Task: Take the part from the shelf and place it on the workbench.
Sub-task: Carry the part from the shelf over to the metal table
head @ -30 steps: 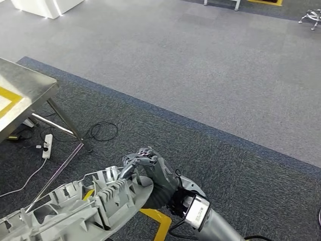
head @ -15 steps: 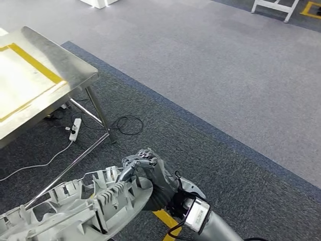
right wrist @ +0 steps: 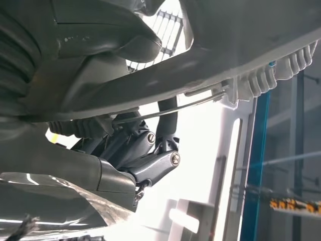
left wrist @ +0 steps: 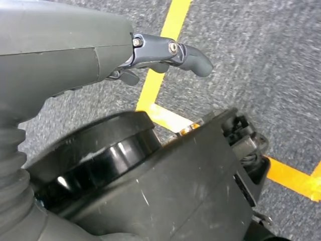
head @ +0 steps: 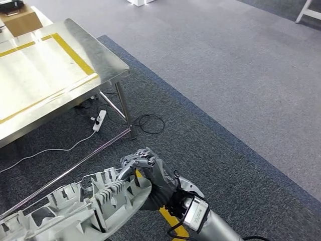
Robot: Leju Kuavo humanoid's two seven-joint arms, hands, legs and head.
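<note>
While the workbench (head: pixel 56 65) sits upper left with yellow tape lines and a cardboard box (head: pixel 20 21), the grey ribbed part (head: pixel 75 211) hangs low over carpet, right hand (head: pixel 151 175) clamped on its end. Left hand (left wrist: pixel 166 52): open, empty. White wrist label (head: pixel 195 213) unreadable.

The table (head: pixel 102 60) is seen as brushed, shiny metal, edged with yellow tape. The part (head: pixel 95 206) is formed of pale grey matt plastic, ribbed. The floor (head: pixel 227 75) is covered in rough grey carpet. A brown cardboard box (head: pixel 20 22) looks matt.
</note>
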